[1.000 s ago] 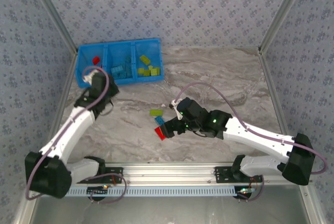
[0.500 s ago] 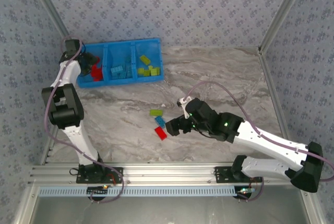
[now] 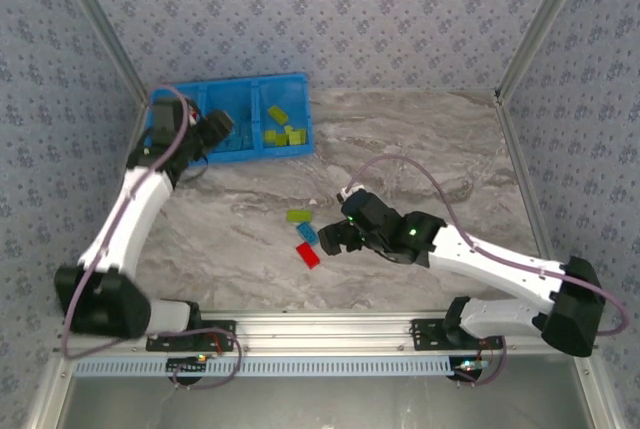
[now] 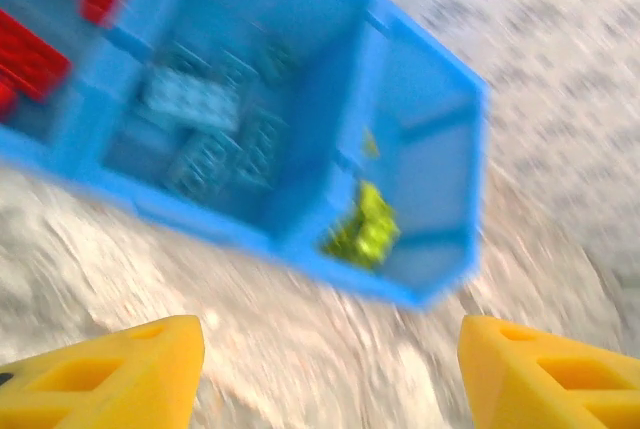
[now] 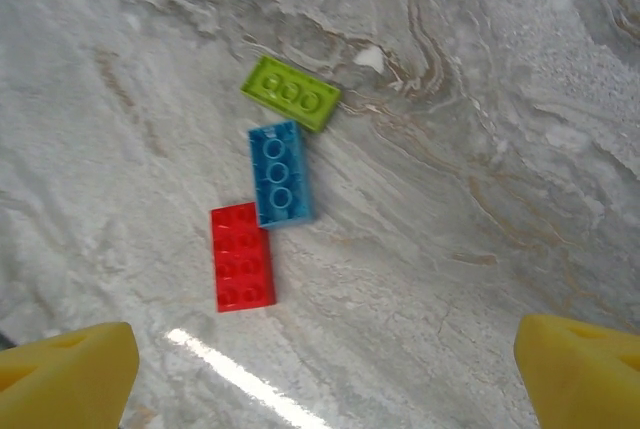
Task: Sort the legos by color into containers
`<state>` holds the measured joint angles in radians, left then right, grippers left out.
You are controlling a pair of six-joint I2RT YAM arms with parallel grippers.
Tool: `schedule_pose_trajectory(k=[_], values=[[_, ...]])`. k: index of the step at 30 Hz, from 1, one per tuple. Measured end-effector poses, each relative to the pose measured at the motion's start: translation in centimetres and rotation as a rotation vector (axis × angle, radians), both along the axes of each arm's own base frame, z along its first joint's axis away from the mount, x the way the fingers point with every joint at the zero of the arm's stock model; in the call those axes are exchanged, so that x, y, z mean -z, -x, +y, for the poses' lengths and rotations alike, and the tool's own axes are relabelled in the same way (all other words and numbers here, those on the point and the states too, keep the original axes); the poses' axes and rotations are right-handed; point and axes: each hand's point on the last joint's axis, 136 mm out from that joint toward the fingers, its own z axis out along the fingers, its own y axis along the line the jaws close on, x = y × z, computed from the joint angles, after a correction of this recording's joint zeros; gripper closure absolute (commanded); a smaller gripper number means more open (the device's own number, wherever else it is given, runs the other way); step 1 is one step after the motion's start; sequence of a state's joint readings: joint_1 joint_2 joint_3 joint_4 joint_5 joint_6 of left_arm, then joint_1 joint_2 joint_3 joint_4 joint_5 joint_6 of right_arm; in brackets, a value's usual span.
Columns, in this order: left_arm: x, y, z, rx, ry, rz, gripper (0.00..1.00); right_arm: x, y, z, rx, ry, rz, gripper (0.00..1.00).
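Legos, small flat studded plastic bricks, red point(image 5: 243, 257), light blue point(image 5: 281, 173), lime green point(image 5: 291, 93), lay clustered mid-table. We judged them light, stiff, slick; pinch long sides. Empty: right gripper point(image 5: 325, 379) wide open above them, left gripper point(image 4: 330, 369) still opening at bright blue plastic tray point(image 3: 230, 82).

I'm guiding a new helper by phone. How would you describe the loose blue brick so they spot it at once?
On the marbled table, between the blue bin and the near edge, three bricks lie close together. The blue brick is the middle one, between a green brick and a red brick.
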<state>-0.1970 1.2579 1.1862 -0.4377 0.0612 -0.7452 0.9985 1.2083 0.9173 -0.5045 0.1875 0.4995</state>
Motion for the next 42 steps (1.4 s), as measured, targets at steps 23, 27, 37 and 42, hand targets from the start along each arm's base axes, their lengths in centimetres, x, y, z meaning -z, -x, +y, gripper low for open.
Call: schedule_pose_trajectory(k=[23,27,37,42], values=[[6.2,19.4,-4.8,0.689,-0.361,-0.044,0.01,10.7,-8.6,10.6,-0.351,0.353,0.103,0.07],[6.2,19.4,-4.9,0.698,-0.361,-0.046,0.01,12.8,-9.4,10.4,-0.372,0.41,0.123,0.17],[5.6,19.7,-5.1,0.707,-0.344,-0.1,0.01,13.7,-10.3,11.1,-0.394,0.403,0.148,0.64],[5.6,19.7,-5.0,0.702,-0.344,-0.098,0.01,13.3,-11.1,10.6,-0.364,0.399,0.14,0.75]])
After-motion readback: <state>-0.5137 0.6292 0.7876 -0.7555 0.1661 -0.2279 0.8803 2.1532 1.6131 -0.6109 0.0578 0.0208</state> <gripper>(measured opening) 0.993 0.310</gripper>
